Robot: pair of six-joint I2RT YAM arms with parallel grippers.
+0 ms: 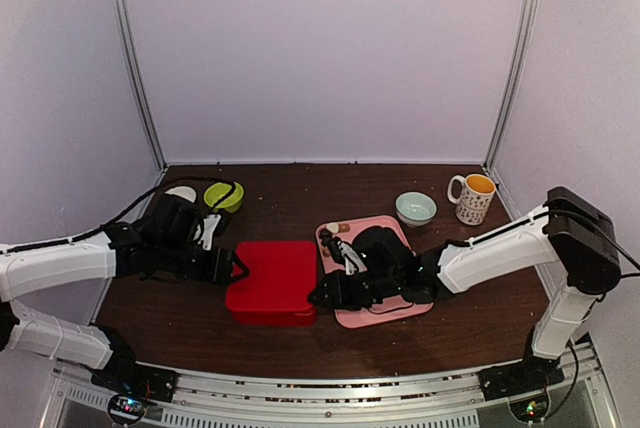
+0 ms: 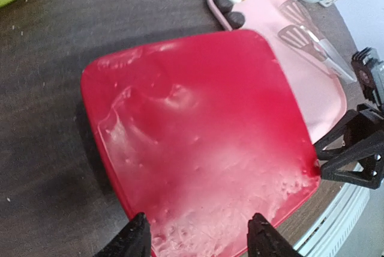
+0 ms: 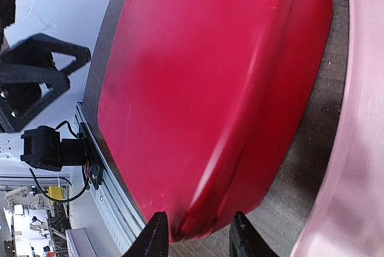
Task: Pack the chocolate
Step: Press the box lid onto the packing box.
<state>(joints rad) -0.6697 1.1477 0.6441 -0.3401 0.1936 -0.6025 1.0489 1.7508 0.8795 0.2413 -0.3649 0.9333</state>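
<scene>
At the table's middle sits the shut red box (image 1: 272,278), a gripper at each side, likely to steady its lid. The left gripper (image 2: 198,237) stands open over one edge. The right gripper (image 3: 198,237) straddles a corner (pinching or not, I cannot tell). Some chocolate (image 2: 233,17) lies on the pink tray (image 2: 264,5).

— What colour is the box (image 1: 272,281)?
— Red, with whitish smears on top.
— And right of it?
— A pink tray (image 2: 318,101) with dark brown and cream chocolate (image 2: 228,6).
— Behind the box?
— A green bowl (image 1: 223,195), a pale blue bowl (image 1: 415,208), and a white mug (image 1: 472,198) with little marks, orange inside. The table (image 1: 300,193) is dark brown.
</scene>
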